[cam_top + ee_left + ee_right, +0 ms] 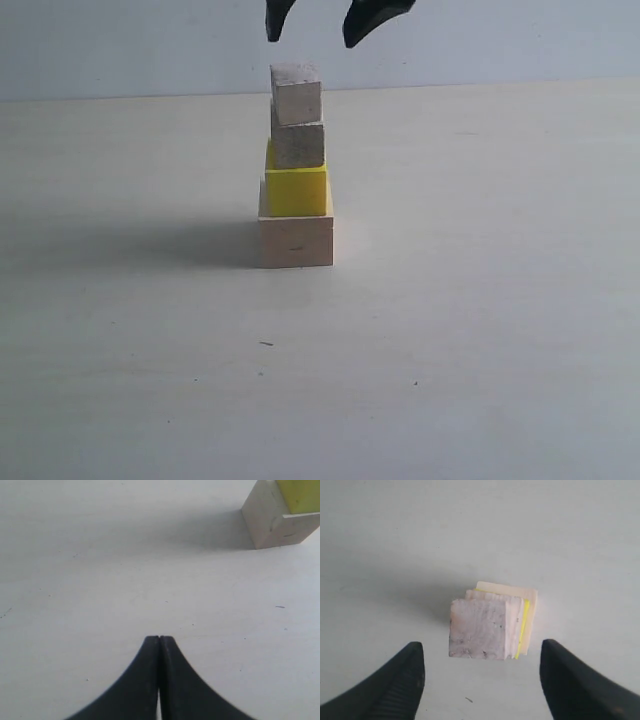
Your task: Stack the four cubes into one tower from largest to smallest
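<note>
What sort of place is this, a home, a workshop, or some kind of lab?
Probably a robot test bench in a lab: a bare pale table, a plain blank wall behind it, and a tower of four cubes set up as a stacking exercise.

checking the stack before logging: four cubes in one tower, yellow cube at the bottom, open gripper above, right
Not quite: the exterior view shows the pale wood cube at the bottom, the yellow cube on it. The rest is right: one tower, the right gripper open above.
</note>
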{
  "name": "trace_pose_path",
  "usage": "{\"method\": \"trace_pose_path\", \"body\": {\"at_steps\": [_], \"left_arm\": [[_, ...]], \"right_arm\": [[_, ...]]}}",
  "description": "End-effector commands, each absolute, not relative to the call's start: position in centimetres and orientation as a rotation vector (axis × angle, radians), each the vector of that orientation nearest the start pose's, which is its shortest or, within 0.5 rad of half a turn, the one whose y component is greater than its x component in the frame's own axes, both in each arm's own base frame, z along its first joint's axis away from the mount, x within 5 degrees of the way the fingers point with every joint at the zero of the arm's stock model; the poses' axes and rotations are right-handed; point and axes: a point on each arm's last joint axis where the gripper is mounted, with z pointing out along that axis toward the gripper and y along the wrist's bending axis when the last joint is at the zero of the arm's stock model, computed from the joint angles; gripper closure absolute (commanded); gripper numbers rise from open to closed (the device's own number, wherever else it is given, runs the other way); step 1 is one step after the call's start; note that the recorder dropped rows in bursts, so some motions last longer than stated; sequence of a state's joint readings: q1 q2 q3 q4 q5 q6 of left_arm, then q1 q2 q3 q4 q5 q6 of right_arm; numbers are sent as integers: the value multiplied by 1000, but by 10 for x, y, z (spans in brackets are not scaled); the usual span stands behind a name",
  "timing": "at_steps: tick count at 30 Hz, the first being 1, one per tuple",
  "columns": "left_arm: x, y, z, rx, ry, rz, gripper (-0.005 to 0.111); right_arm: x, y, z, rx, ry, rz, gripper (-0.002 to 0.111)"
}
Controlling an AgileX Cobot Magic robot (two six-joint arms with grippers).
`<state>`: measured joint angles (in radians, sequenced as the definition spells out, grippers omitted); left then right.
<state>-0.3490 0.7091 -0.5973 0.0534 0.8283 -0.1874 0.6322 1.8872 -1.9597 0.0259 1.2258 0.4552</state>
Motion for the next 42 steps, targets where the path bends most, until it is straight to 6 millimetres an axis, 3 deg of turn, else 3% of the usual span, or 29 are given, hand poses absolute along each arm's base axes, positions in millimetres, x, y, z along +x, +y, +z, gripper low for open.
{"method": "trace_pose_path", "body": {"at_steps": [1,4,8,16,21,24,31,34,37,40,42], "left_arm": [[115,-39,284,227,2412,-190,107],[115,-39,284,227,2412,-190,107],[115,-39,284,227,2412,-190,107],[115,-39,284,229,2411,-189,107],[115,-39,283,229,2413,-188,107],[115,-39,280,233,2414,-187,107],[115,-39,274,226,2421,-194,107],[116,-39,275,226,2408,-198,107],[117,-40,277,224,2386,-204,107],[121,-42,278,213,2324,-236,107],[124,-46,275,178,2267,-305,107]], "right_arm": [[320,232,390,-242,2595,369,51],[311,225,407,-302,2543,375,72],[301,218,422,-516,2453,323,109],[295,212,432,-531,2417,305,108],[286,204,416,-533,2390,304,108],[274,195,389,-540,2368,310,108],[217,150,338,-585,2184,278,108],[193,129,345,-590,2051,267,108],[168,104,369,-544,1883,220,108],[139,64,391,-427,1740,67,108],[118,44,393,-324,1702,74,108]]}}
